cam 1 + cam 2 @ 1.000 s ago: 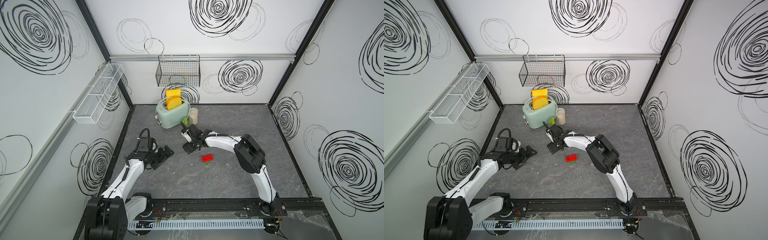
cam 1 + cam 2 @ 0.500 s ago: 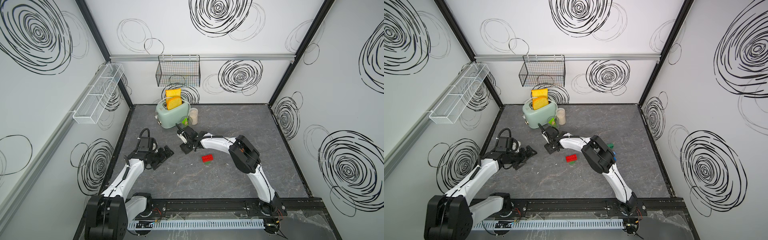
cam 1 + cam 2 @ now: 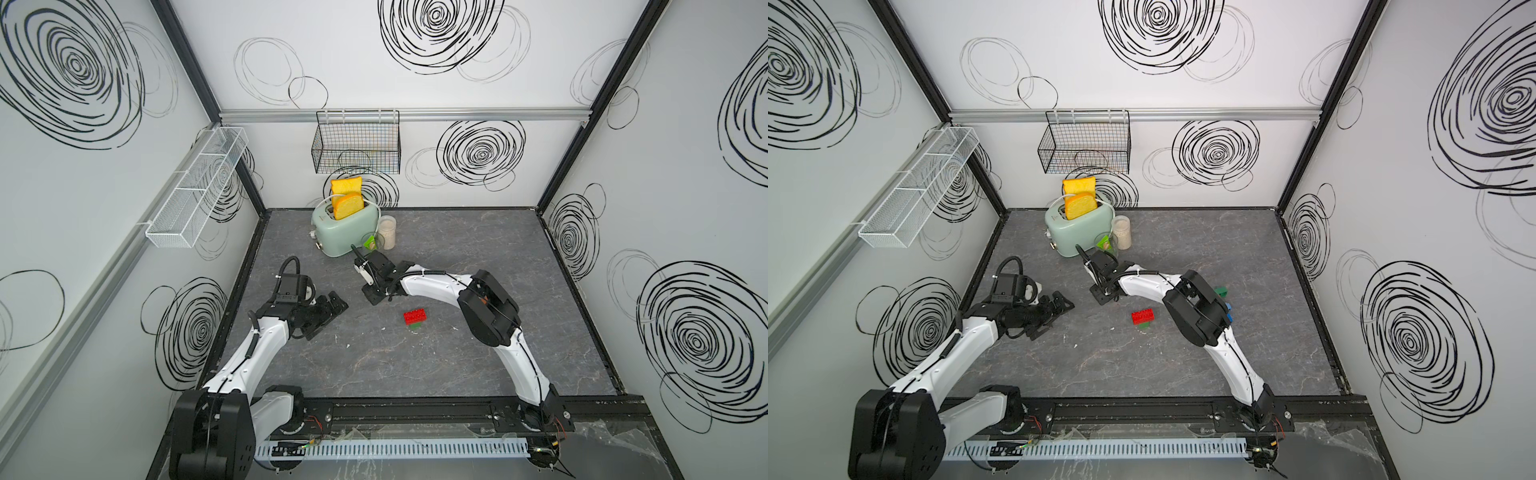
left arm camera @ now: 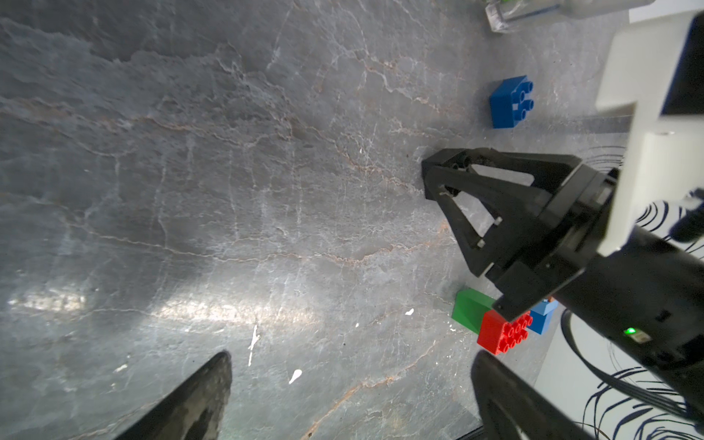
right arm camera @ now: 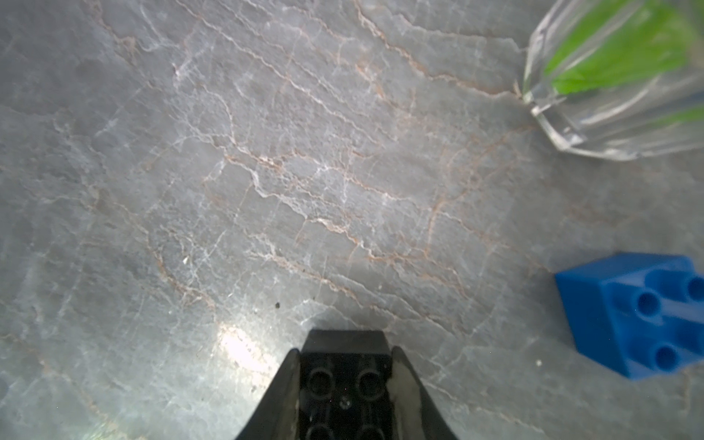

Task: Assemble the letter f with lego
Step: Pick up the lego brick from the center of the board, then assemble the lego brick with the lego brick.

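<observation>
Since a second ago the right gripper (image 3: pixel 372 296) has edged a little toward the left wall and drawn its jaws together. They now clamp a black brick (image 5: pixel 344 381), whose studded face shows between the two fingers (image 5: pixel 282 396) in the right wrist view; the left arm has not shifted. The clamped brick sits low over the grey table (image 3: pixel 457 374), in front of the mint toaster (image 3: pixel 347 232) and a clear glass (image 5: pixel 609 99) with something green inside. Whether the brick touches the surface I cannot tell. A blue brick (image 5: pixel 632 316) lies loose near the grip, its studs turned sideways. Near the table's middle a red brick (image 3: pixel 415 316) lies against a green brick (image 4: pixel 470 310), and a light blue brick (image 4: pixel 543 320) is well to the right of them, half hidden by the right gripper in the left wrist view. The left gripper (image 3: pixel 326 318) hangs low near the left wall, its jaws wide apart and holding nothing.
</observation>
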### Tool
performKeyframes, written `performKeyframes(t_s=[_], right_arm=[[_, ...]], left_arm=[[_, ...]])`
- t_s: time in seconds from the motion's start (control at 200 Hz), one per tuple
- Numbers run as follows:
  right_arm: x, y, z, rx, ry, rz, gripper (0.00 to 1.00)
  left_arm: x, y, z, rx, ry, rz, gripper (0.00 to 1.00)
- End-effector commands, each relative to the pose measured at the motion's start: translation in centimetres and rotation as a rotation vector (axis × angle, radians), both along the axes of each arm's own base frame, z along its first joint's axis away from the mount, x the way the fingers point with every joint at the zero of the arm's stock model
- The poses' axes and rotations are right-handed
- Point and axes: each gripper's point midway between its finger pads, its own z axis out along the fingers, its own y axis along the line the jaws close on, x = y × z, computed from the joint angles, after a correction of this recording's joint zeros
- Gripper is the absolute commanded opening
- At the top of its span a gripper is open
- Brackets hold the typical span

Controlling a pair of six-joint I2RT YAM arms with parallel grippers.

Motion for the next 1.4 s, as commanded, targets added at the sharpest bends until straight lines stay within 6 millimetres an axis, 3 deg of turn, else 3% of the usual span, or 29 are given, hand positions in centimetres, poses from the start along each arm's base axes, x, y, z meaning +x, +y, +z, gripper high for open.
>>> performKeyframes(t_s=[0.0,0.19,0.36,0.485,0.62,0.75,0.91,1.396], right_arm=[[-0.5,0.5,4.5,0.027,-0.029,0.012,0.32],[-1.7,-1.4,10.2,0.073,0.010,-0.060,0.31],[-4.2,-5.7,12.0,0.081,0.075,-0.168,0.30],[-6.4,-8.8,11.3,0.084,0.135,-0.270,0.30],[-8.7,-11.7,9.2,0.084,0.191,-0.371,0.30],[-9.6,-13.5,8.2,0.094,0.185,-0.428,0.30],[-9.6,-14.1,7.2,0.085,0.188,-0.445,0.31],[-9.1,-14.7,6.2,0.055,0.205,-0.459,0.30]], left_arm=[[0.9,-0.1,0.9,0.040,-0.040,-0.030,1.00],[1.4,-3.8,0.8,-0.015,-0.075,-0.169,1.00],[0.7,-8.3,0.6,-0.121,-0.119,-0.292,1.00],[-0.2,-11.2,0.5,-0.243,-0.136,-0.345,0.99],[-1.0,-13.4,0.4,-0.302,-0.132,-0.392,1.00],[-1.2,-15.1,0.6,-0.343,-0.127,-0.412,1.00],[-1.3,-16.5,0.7,-0.377,-0.106,-0.422,1.00],[-0.6,-16.7,0.3,-0.357,-0.088,-0.396,1.00]])
